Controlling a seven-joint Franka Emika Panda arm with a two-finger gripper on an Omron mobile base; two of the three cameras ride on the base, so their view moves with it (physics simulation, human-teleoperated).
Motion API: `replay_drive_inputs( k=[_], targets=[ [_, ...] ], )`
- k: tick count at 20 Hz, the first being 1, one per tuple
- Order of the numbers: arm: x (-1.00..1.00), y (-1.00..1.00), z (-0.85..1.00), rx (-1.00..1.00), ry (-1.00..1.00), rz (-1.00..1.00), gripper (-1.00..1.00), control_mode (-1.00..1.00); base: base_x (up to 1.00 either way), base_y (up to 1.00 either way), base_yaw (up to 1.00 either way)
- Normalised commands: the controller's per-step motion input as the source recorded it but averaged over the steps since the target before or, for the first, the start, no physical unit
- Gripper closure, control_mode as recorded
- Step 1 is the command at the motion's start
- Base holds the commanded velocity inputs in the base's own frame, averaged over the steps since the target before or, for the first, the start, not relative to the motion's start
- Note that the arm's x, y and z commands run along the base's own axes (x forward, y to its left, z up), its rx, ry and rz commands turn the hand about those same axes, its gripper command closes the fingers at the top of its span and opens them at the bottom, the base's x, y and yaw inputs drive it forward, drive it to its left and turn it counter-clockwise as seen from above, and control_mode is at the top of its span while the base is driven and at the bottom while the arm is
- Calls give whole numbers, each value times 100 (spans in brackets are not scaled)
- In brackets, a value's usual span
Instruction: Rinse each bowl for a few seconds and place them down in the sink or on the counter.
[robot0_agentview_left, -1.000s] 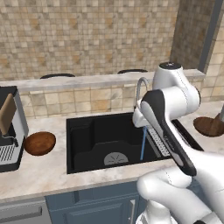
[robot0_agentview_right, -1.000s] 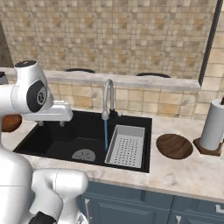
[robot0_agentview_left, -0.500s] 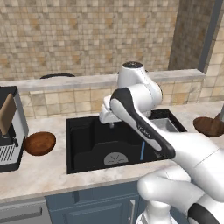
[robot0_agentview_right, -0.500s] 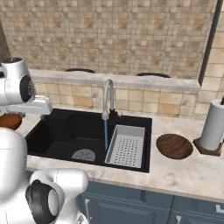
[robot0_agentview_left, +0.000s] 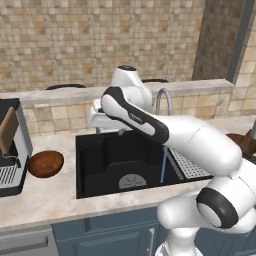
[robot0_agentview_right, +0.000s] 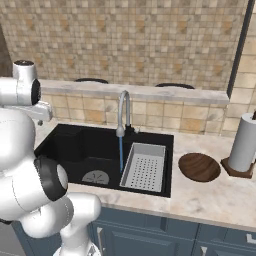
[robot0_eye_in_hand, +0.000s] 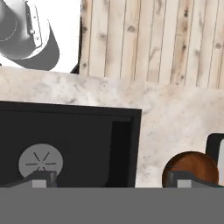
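Two round, wood-mottled bowls lie on the marbled worktop (robot0_agentview_left: 45, 200): one (robot0_agentview_left: 45, 163) left of the black sink (robot0_agentview_left: 105, 165), one (robot0_agentview_right: 199, 167) right of it. Hand (robot0_eye_in_hand: 113, 181) wide open, empty, above the sink.

One reddish-brown bowl (robot0_agentview_left: 45, 164) sits upright on the pale marbled table (robot0_agentview_left: 50, 200) at the sink's (robot0_agentview_left: 100, 165) nine o'clock. The other bowl (robot0_agentview_right: 199, 166) rests at its three o'clock. Water runs from the curved tap (robot0_agentview_right: 123, 112) into the black sink.
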Motion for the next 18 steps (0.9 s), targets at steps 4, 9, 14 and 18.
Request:
replay_drive_inputs(
  k=[4, 9, 14, 18],
  targets=[
    [26, 67, -30, 8, 2, 10, -100, -100, 0, 0, 0],
    [13, 63, -39, 0, 0, 14, -100, -100, 0, 0, 0],
    [37, 48, -39, 0, 0, 9, -100, -100, 0, 0, 0],
    [39, 32, -36, 0, 0, 8, -100, -100, 0, 0, 0]
  ],
)
